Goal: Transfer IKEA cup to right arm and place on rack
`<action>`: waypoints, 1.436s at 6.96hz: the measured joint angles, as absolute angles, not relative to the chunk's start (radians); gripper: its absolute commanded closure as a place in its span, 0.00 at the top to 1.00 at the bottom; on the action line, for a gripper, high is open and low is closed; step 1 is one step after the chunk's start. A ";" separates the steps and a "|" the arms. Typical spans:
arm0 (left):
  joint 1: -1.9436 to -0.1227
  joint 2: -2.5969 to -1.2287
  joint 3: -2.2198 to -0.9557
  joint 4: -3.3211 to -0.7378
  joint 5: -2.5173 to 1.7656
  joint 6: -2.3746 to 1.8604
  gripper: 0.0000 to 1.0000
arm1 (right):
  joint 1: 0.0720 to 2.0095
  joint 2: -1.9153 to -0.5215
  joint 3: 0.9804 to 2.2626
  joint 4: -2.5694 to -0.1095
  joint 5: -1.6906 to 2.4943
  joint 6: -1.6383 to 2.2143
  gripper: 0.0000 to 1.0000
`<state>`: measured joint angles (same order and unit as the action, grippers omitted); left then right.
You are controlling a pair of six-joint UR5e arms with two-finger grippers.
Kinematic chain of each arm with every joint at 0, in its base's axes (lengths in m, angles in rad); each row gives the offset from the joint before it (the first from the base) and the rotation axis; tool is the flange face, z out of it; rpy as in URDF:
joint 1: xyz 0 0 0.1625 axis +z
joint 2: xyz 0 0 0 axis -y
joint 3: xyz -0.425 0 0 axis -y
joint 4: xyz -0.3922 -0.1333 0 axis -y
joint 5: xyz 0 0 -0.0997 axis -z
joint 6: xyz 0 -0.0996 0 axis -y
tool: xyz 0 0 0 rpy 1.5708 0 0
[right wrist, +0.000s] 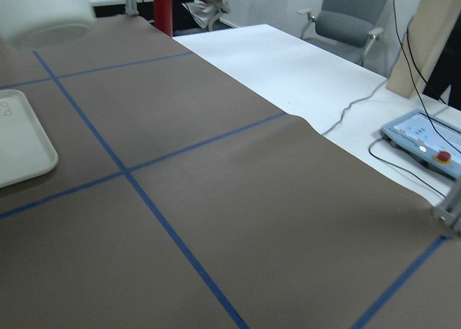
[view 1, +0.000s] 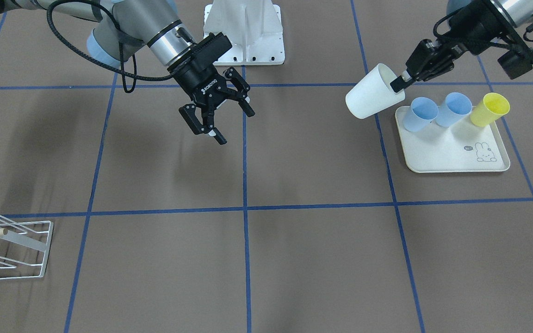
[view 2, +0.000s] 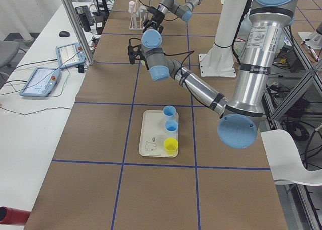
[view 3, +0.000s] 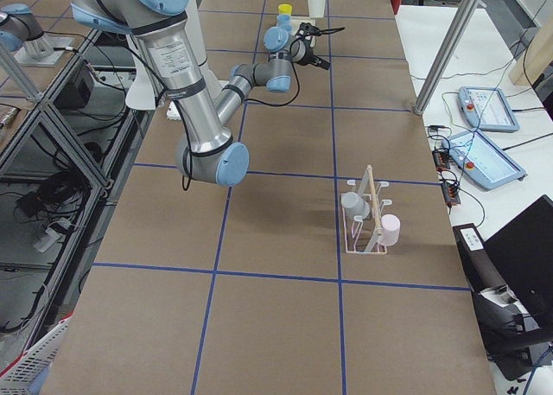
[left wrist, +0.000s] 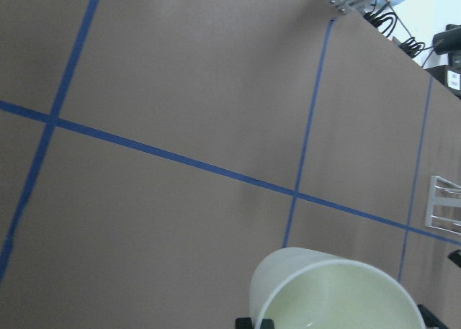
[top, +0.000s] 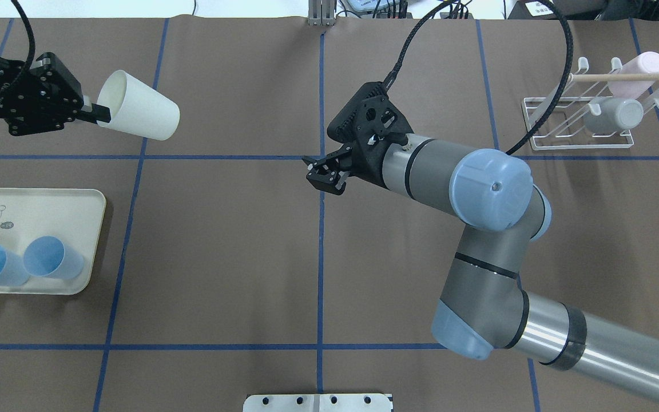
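White cup (view 1: 372, 95) hangs tilted, rim pinched in our left tool (view 1: 398, 84); our right tool (view 1: 236, 126) gapes wide, well apart.

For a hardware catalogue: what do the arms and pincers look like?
Left arm and right arm: silver-grey tubes, pale blue joint caps. Left pincer and right pincer: black; the right bears white "ROBOTIQ" lettering. A black cable trails the right arm.
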<state>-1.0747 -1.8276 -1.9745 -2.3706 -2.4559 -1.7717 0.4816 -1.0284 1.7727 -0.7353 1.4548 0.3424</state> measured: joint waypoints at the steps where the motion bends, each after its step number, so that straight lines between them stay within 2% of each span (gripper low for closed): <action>1: -1.051 -1.870 -1.972 -2.393 -2.453 -1.870 0.00 | 0.441 -1.029 1.768 -0.646 1.430 0.275 0.99; 4: -0.995 -1.970 -1.950 -2.402 -2.446 -2.024 0.00 | 0.393 -1.007 1.768 -0.571 1.416 0.199 0.99; 10: -0.908 -1.990 -1.936 -2.403 -2.419 -2.031 0.00 | 0.391 -0.973 1.778 -0.569 1.414 0.151 0.99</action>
<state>-0.9078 -1.9900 -1.9357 -2.4027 -2.4189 -2.0309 0.3905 -0.9734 1.7776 -0.5689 1.4144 0.1507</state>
